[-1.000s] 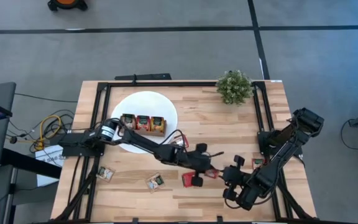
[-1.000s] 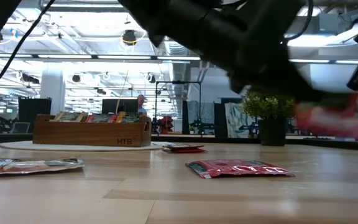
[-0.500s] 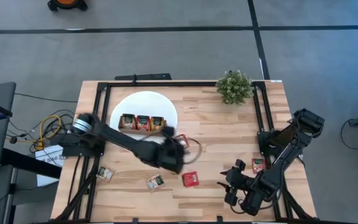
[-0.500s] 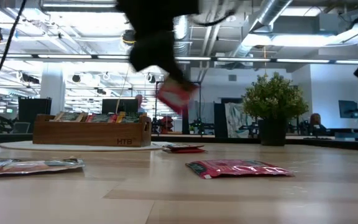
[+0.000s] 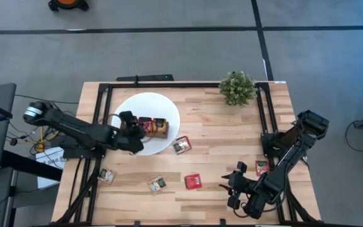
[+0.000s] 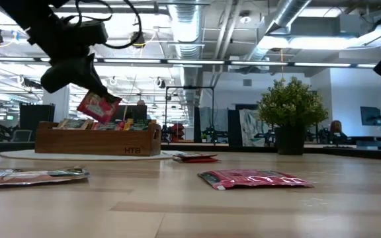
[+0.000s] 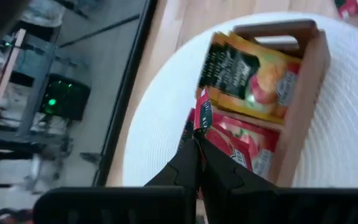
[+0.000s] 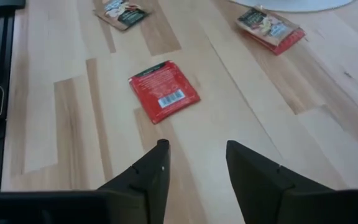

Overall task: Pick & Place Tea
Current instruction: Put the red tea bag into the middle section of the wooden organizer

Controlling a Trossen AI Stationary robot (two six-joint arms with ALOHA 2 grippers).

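Above the wooden tray (image 5: 145, 126), the left gripper (image 6: 90, 84) pinches 1 red sachet (image 6: 98, 106) by a corner, so the packet hangs tilted over the compartments rather than square to them. The tray stands on the white disc (image 5: 166, 106) and looks well filled: the left wrist view shows an orange-yellow sachet (image 7: 247, 78) in 1 slot and red ones (image 7: 244, 146) in the next. With slots this crowded and the packet askew, my guess is that a release from here could leave it perched on the upright packets or the tray wall, from where it might tip out onto the disc. A corner hold also lets the sachet swing, so it may land in the wrong colour's slot.

Away from the tray, loose sachets lie on the table (image 5: 219, 126): a pair (image 5: 181, 145) just off the disc, another red one (image 5: 193, 181) nearer the front edge, and 2 more (image 5: 157, 183) (image 5: 108, 176) beside it. The right gripper (image 8: 194, 163) hovers with fingers parted above bare wood short of that red one. Should both arms reach inward together, they could cross.
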